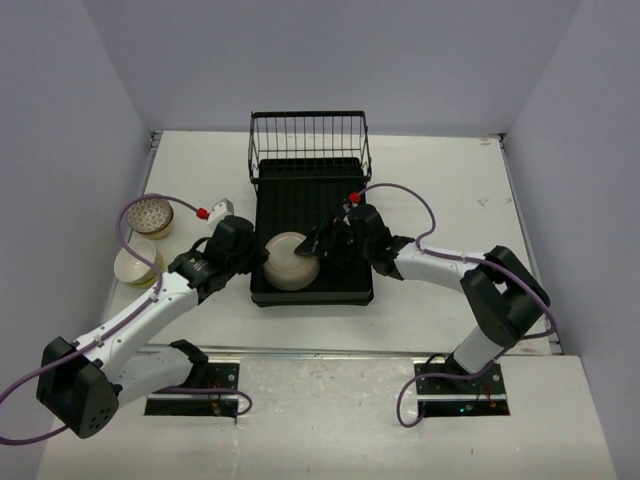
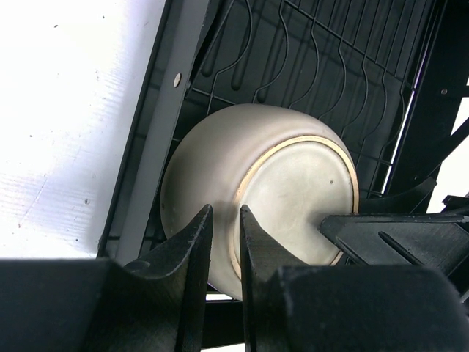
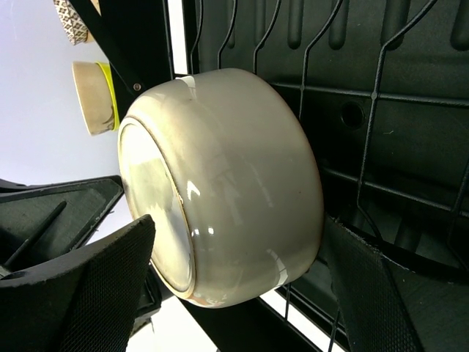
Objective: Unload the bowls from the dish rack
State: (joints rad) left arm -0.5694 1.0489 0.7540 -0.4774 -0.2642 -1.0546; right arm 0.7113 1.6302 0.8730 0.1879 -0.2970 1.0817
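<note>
White table [image 1: 450, 200]; cream bowl [image 1: 290, 262] in dish rack [image 1: 300, 195]; right jaws open astride it; left jaws unclear.

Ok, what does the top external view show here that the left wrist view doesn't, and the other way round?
Only top external: the whole dish rack with its wire basket, and two bowls out on the table, a patterned bowl and a yellowish bowl. Only left wrist: the gold line round the foot of the cream bowl, and the left gripper, fingers nearly together over the bowl's wall; whether they grip it is unclear. Both: that upturned cream bowl in the rack, the rack's floor, and the right gripper on the bowl's other side.
</note>
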